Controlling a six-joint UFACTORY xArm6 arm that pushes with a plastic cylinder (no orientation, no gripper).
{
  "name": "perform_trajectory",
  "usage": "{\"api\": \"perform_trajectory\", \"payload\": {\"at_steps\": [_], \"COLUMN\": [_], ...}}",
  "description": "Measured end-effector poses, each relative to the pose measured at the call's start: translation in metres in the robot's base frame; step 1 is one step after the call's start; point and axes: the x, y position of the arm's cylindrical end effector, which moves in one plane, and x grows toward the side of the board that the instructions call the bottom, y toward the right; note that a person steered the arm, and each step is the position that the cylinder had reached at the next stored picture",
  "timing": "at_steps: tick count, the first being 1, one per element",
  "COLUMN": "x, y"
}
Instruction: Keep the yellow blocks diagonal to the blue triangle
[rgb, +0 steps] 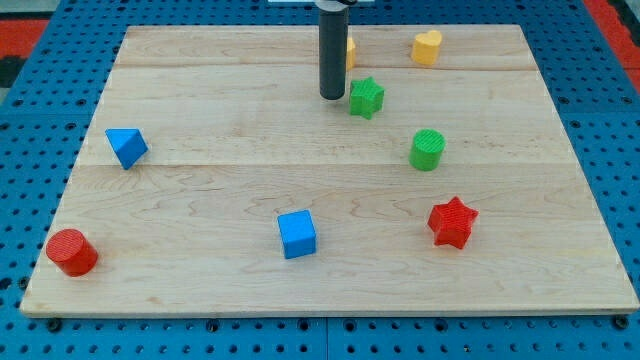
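My tip (332, 96) is seen resting on the light wooden surface (200, 200), just left of the green plastic star block (366, 97). A yellow block (349, 51) (partly hidden, shape unclear) lies right behind it; the blue plastic triangle block (126, 146) lies far left. As a plain rod, this end effector grasps nothing.

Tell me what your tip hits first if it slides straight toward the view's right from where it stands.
Likely the green star, just right of my tip and at about the same level; whether they already touch is unclear.

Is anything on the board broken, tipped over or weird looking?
Nothing looks broken or tipped. The only odd bit: one yellow block is mostly hidden behind my rod, so its shape is unclear. My tip sits just left of the green star. The yellow heart and the blue triangle sit flat.
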Motion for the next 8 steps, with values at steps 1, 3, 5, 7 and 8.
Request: {"api": "perform_trajectory", "payload": {"at_steps": [1,3,5,7,8], "x": [0.000,0.001,0.026,-0.039,-0.042], "y": [0.069,0.059,-0.031,0.073,0.081]}}
